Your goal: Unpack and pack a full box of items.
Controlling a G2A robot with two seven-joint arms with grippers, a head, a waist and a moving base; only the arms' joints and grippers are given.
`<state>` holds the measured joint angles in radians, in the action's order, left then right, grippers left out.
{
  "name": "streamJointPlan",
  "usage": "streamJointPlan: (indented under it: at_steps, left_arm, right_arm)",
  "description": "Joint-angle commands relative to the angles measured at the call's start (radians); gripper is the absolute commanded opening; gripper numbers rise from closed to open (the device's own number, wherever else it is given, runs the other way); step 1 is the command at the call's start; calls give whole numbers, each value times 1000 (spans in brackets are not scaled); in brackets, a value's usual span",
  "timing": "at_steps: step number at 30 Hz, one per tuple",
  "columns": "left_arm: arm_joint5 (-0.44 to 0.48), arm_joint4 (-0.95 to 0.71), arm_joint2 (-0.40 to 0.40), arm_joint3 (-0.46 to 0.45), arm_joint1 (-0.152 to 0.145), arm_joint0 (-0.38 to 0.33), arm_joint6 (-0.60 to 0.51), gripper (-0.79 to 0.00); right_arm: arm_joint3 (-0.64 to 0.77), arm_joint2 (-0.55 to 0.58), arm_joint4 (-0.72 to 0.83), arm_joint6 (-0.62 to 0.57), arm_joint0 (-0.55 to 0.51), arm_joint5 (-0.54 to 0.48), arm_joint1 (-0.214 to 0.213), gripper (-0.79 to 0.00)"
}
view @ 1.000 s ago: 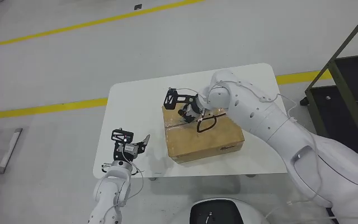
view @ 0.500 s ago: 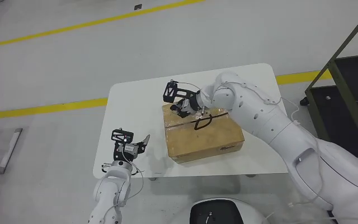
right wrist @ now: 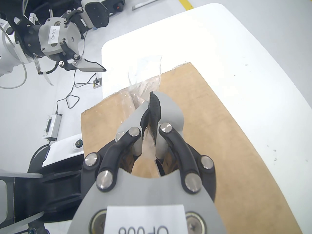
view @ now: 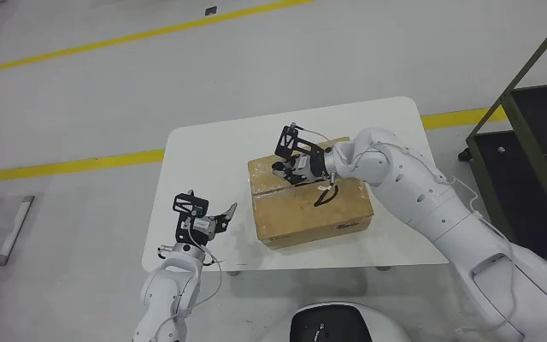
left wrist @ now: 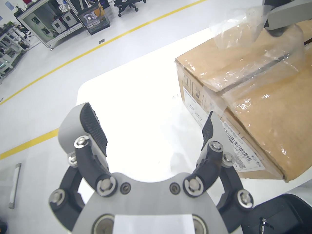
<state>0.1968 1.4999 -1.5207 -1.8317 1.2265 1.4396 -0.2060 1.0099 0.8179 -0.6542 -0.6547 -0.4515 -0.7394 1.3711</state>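
The box [view: 312,205] sits shut on the table [view: 205,150], a brown carton with its flaps closed and clear tape [right wrist: 146,71] over the top seam. One short end face carries paper labels, and the glossy tape folds down over the top edge of that face.

The right gripper [right wrist: 150,101] is above the box top, over the seam and near the labelled end. Its fingers are pressed together on a strip of the tape, so it is pinching film and not cardboard. The strip stands up from the box past the fingertips, crumpled and see-through, with its lower part joined to the tape that lies flat along the seam. In the left wrist view the same strip [left wrist: 234,23] rises off the box top to the dark pad of one right finger [left wrist: 273,29].

The left gripper [left wrist: 147,113] hangs beside the box on the labelled end's side, apart from it and touching nothing. It is spread wide, with both ribbed pads [left wrist: 93,125] bare, and white table shows between them. In the top view this gripper [view: 218,214] is off the box's near corner on that side, over the white table top. The right gripper [view: 285,167] there sits over the box top's far half, with the arm crossing the box from the other end.
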Motion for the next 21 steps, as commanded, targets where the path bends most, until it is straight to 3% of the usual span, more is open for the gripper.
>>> streamJointPlan:
  at_steps: [1, 12, 19, 20, 21]
  left_arm:
    - [0, 0, 0, 2, 0, 0, 0, 0]
    - [-3, -10, 2, -2, 1, 2, 11, 0]
    - [29, -84, 29, -26, 4, -23, 17, 0]
    - [36, -95, 34, -24, 5, -29, 10, -12]
    - [45, -94, 41, -23, 5, -36, 3, -163]
  right_arm:
    - [2, 3, -1, 1, -1, 3, -1, -785]
    - [5, 3, -1, 6, -5, 6, -1, -785]
    - [73, 48, -48, 67, -70, -2, -24, -785]
    - [83, 56, -53, 73, -80, -14, -29, -785]
    - [91, 66, -58, 81, -90, -18, -33, -785]
